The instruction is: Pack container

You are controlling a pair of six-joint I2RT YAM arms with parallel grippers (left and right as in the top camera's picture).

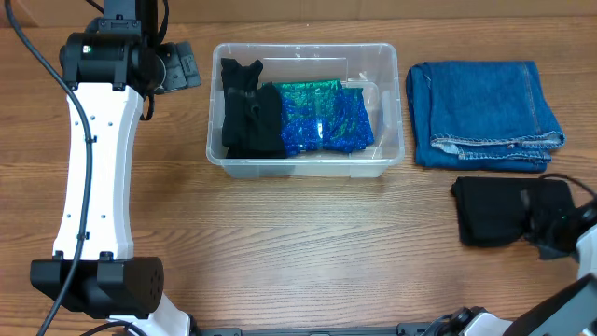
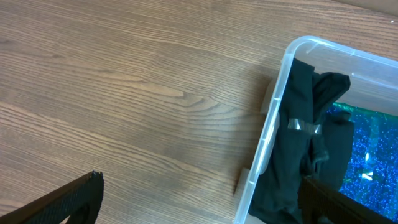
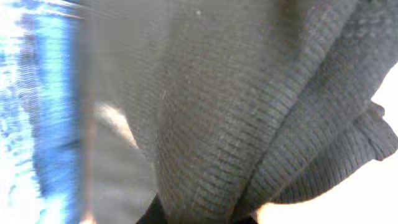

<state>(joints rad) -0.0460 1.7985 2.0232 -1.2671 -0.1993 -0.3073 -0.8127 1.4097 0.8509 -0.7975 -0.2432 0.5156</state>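
The clear plastic container (image 1: 308,170) stands at the table's back middle. It holds a black garment (image 1: 247,112) on its left, a green sparkly cloth (image 1: 308,91) and a blue sparkly cloth (image 1: 338,126). My left gripper (image 1: 179,70) is open and empty, just left of the container. In the left wrist view its fingers (image 2: 199,208) straddle the container's rim (image 2: 273,124) and the black garment (image 2: 298,162). My right gripper (image 1: 550,229) is on a black knit garment (image 1: 494,210) at the right. That knit (image 3: 249,112) fills the right wrist view, pinched between the fingers (image 3: 202,218).
Folded blue jeans (image 1: 485,112) lie right of the container, behind the black knit garment. The left arm's white link (image 1: 93,168) stretches along the table's left side. Bare wood (image 1: 308,252) lies in front of the container.
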